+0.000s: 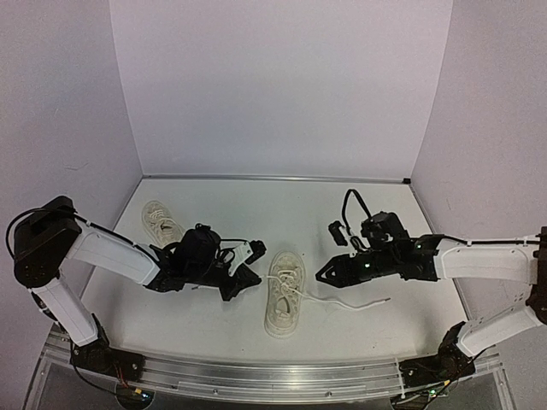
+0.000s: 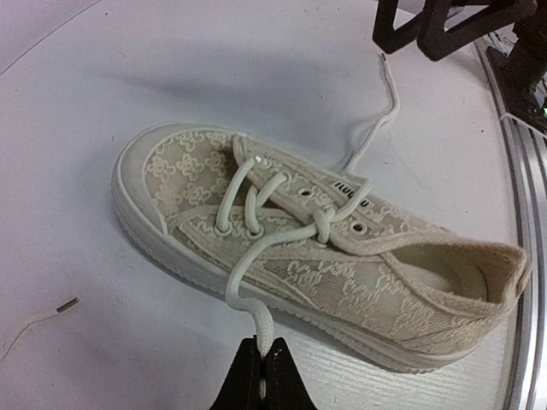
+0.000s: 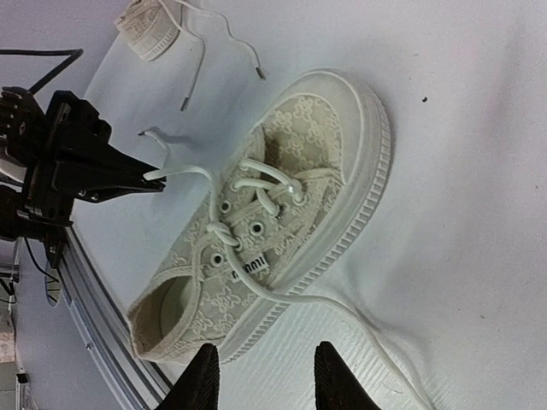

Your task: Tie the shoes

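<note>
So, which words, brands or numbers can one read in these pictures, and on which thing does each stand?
Near shoe, tab beside the eyelets: one short dark printed word, too blurred to read in either wrist view.
Far shoe: no text can be seen; it is too small to tell.
Nothing else in the three views carries readable words, numbers or signs.

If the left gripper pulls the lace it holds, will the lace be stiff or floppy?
Probably floppy: the lace curves loosely from the shoe to the left gripper. Its free end lies wavy on the table, so it likely keeps no shape. The shoe looks light; a hard pull may drag it.
</note>
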{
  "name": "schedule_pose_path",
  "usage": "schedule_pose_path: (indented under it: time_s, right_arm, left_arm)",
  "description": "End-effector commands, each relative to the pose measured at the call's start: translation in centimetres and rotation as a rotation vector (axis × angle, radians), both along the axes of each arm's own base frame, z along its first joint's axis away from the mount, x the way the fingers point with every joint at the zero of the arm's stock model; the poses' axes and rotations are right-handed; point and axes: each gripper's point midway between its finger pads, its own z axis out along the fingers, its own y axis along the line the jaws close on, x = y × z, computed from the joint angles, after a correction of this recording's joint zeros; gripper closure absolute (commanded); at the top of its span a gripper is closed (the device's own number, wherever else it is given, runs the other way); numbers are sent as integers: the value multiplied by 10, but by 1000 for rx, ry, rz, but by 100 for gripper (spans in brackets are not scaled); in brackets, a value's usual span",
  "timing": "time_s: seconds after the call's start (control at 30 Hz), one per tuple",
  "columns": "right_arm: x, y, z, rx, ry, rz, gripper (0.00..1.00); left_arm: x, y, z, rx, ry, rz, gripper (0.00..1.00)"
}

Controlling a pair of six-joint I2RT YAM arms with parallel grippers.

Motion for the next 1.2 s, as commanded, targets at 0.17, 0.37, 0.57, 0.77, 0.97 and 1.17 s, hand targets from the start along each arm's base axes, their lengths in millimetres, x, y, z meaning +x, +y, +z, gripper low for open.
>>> schedule_pose_path:
  time_s: [0.17,0.37,0.57,0.77,0.97,1.17]
  right_arm:
    - [11,35,40,177,-51,68,65]
    - [15,48,52,233,-59,89,61]
    - [15,64,52,249,-53,122,60]
    - [17,80,42,243,-34,149,60]
    - [16,94,36,244,-20,176,60]
    - [17,96,38,246,-24,177,63]
  left_arm:
    - [0,-26,49,-208,-65,-48,100]
    - [1,-29,51,-221,-104,-64,98]
    - [-1,-38,49,-229,-120,-103,97]
    - [-3,-47,51,-237,-131,-125,97]
    - [-4,-53,54,-245,-147,-138,97]
    - [-6,-58,59,-250,-164,-151,97]
